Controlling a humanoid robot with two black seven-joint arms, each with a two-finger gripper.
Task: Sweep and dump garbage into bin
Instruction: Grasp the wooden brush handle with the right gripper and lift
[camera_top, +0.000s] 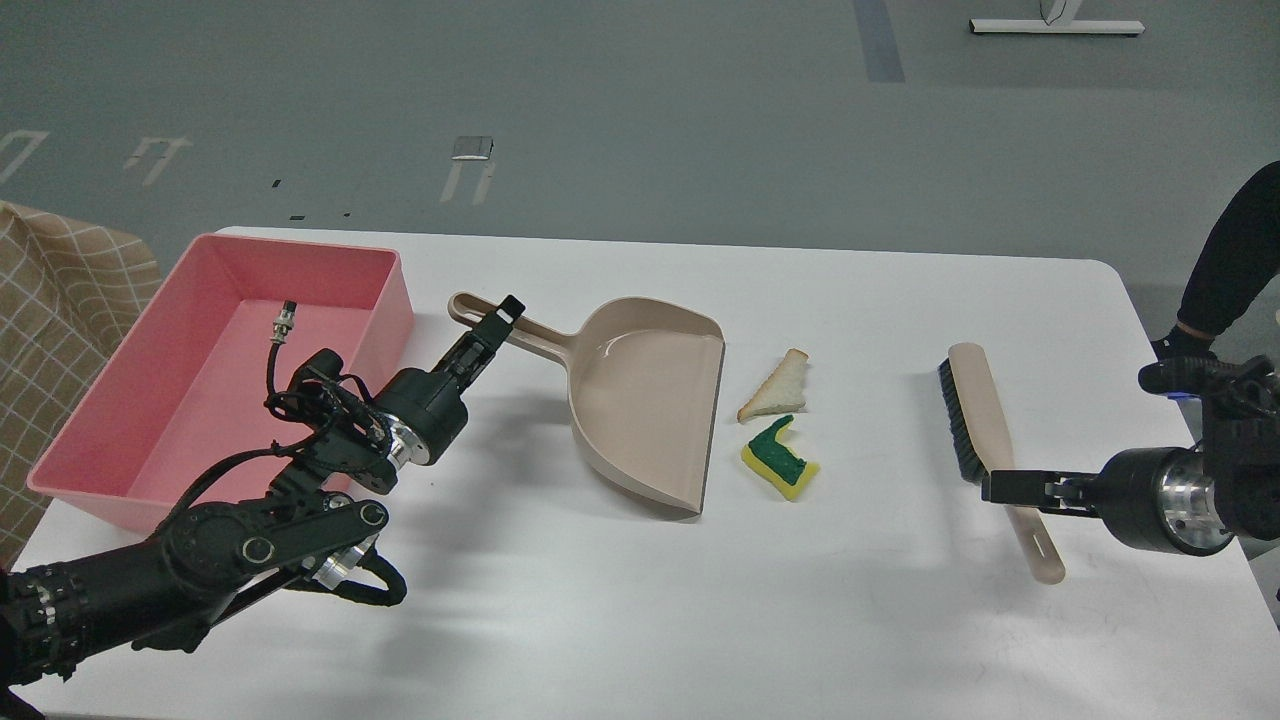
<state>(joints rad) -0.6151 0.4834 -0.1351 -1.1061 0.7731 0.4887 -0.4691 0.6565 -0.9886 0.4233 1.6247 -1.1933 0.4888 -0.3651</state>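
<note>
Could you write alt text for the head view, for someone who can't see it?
Two black robot arms reach over a white table: the left gripper at a beige dustpan handle, the right gripper at a brush. A bread slice and sponge lie between; a pink bin sits left.

We see a smooth, slightly glossy pink plastic bin (395, 290) and a glossy beige plastic dustpan (640, 400). The brush (975, 410) has a matt beige wooden back and rough dark bristles. The sponge (781, 460) looks porous yellow foam with a coarse green top. The bread (776, 386) looks soft and matt. The table (700, 620) is smooth white. A checked cloth (60, 290) lies left.
</note>
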